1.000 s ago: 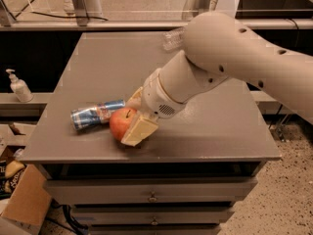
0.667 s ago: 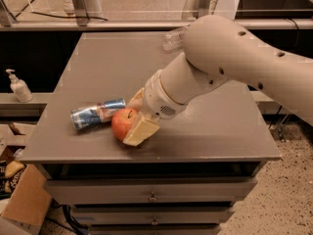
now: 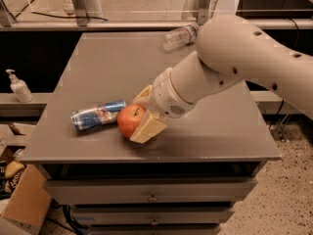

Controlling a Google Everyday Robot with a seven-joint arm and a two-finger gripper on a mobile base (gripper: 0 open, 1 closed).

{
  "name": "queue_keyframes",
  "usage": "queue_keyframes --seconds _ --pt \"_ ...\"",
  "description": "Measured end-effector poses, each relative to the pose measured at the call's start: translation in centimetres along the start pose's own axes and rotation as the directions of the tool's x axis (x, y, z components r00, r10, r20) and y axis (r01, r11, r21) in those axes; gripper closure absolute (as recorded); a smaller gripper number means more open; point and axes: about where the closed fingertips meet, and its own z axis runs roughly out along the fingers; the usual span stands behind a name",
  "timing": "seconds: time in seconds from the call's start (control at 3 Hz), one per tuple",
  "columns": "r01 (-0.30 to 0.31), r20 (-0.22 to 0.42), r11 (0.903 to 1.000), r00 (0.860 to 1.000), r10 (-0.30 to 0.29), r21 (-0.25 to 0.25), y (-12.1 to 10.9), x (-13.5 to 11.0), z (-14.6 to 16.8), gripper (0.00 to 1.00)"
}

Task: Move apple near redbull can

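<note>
The red-orange apple [image 3: 126, 121] is at the front left of the grey table [image 3: 112, 58], just right of the redbull can [image 3: 97, 116], which lies on its side. The apple is almost touching the can's right end. My gripper [image 3: 137, 119] reaches in from the right. Its cream fingers [image 3: 148, 129] sit on both sides of the apple and are opening. The big white arm crosses the right half of the table.
A clear plastic water bottle [image 3: 178, 35] lies at the table's back, partly behind the arm. A soap dispenser [image 3: 18, 87] stands on a low shelf to the left. A cardboard box [image 3: 22, 199] sits on the floor at the lower left. Drawers run below the table's front edge.
The apple and the gripper have shifted slightly to the right and away from the front edge. The can has not moved.
</note>
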Motion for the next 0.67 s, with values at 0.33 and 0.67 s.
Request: queue_keyframes --seconds 0.33,0.67 --pt "0.02 0.009 0.9998 1.0 -0.02 0.005 -0.1 -0.25 -0.57 0.46" --pt "0.035 0.011 0.9994 0.999 -0.035 -0.002 0.07 -0.56 -0.95 0.23"
